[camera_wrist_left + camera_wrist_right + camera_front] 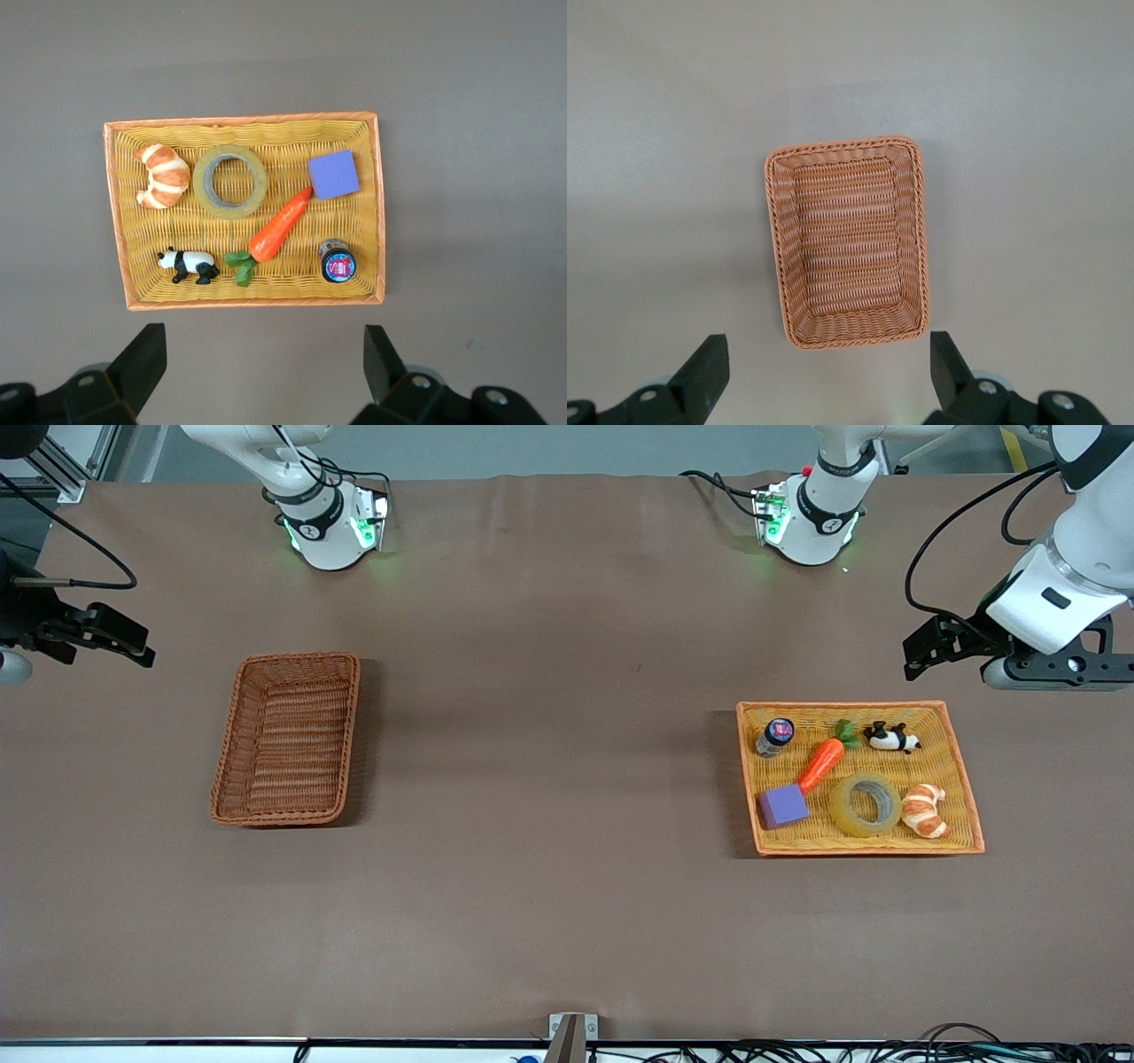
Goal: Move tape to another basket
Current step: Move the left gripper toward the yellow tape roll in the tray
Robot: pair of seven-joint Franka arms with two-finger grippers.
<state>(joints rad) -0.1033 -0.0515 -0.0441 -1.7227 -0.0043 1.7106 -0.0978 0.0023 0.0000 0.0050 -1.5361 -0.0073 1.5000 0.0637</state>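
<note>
With the tape [866, 804] lying flat in the yellow tray [966, 815] between the croissant [924, 810] and carrot [821, 764], the left gripper [264, 376], fingers spread wide and empty over the table beside the tray, should probably descend straddling the ring's wall, while the right gripper [829, 376], also spread, waits near the empty basket [232, 775].

Robotics lab bench

Two Franka arm bases [332, 522] bolt onto a brown-covered bench [549, 779]; aluminium framing [66, 465] and loose cables [797, 1052] edge it, toys fill a wicker tray [970, 797].
</note>
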